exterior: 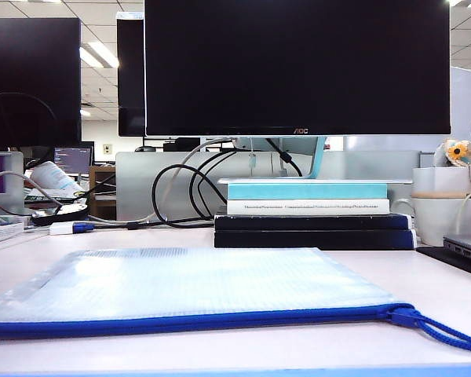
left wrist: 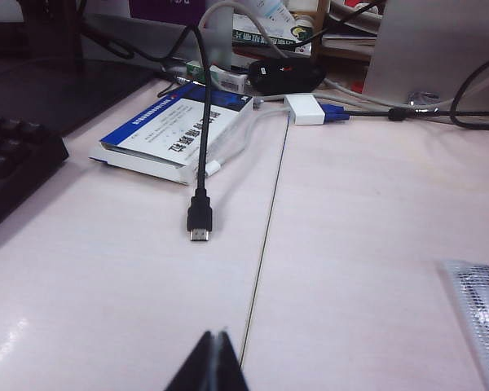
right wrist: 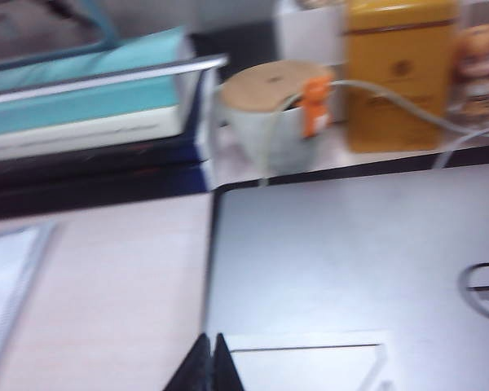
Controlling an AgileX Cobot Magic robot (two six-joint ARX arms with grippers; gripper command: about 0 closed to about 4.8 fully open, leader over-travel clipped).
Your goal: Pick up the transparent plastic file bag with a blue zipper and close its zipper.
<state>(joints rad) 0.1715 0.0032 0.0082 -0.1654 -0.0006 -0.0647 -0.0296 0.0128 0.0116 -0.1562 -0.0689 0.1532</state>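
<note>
Both claws (left wrist: 214, 358) (right wrist: 209, 362) closed above desk (left wrist: 350, 212).

The left gripper (left wrist: 213, 358), a dark two-finger tool, shows only its tips at the edge of its wrist view, the jaws pressed together with nothing between them, held low and pointing out level over the pale bench (left wrist: 122, 285). The right gripper (right wrist: 205, 362) (in a blurred wrist view) has its dark jaws likewise pressed together and empty. Neither arm appears in the exterior view.
</note>
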